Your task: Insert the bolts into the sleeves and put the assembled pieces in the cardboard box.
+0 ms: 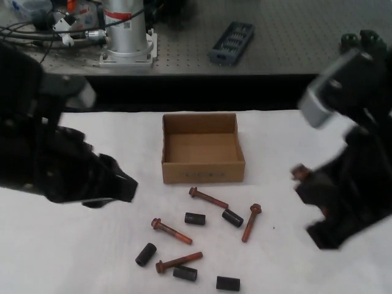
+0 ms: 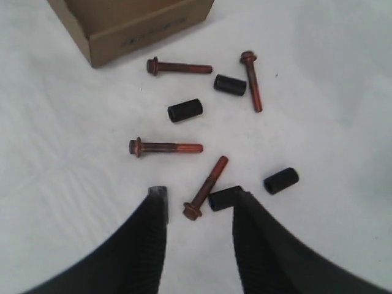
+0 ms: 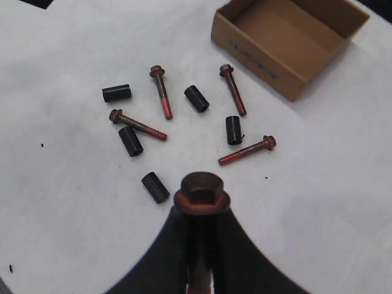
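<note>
Several rust-red bolts, such as one [image 1: 171, 231], and several short black sleeves, such as one [image 1: 195, 218], lie scattered on the white cloth in front of the open cardboard box [image 1: 202, 174]. My right gripper [image 3: 202, 211] hovers to the right of the pile, shut on a bolt [image 3: 202, 195] whose hex head [image 1: 300, 173] sticks out past the fingertips. My left gripper [image 2: 201, 196] is open above the left side of the pile. In the left wrist view a bolt [image 2: 206, 188] and a sleeve [image 2: 223, 198] lie between its fingers on the cloth below. The box [image 3: 257, 52] looks empty inside.
Behind the cloth runs a metal breadboard bench with a silver post [image 1: 125, 27], cables and a dark blue rack [image 1: 231, 41]. White cloth [image 1: 61, 245] stretches left and right of the pile.
</note>
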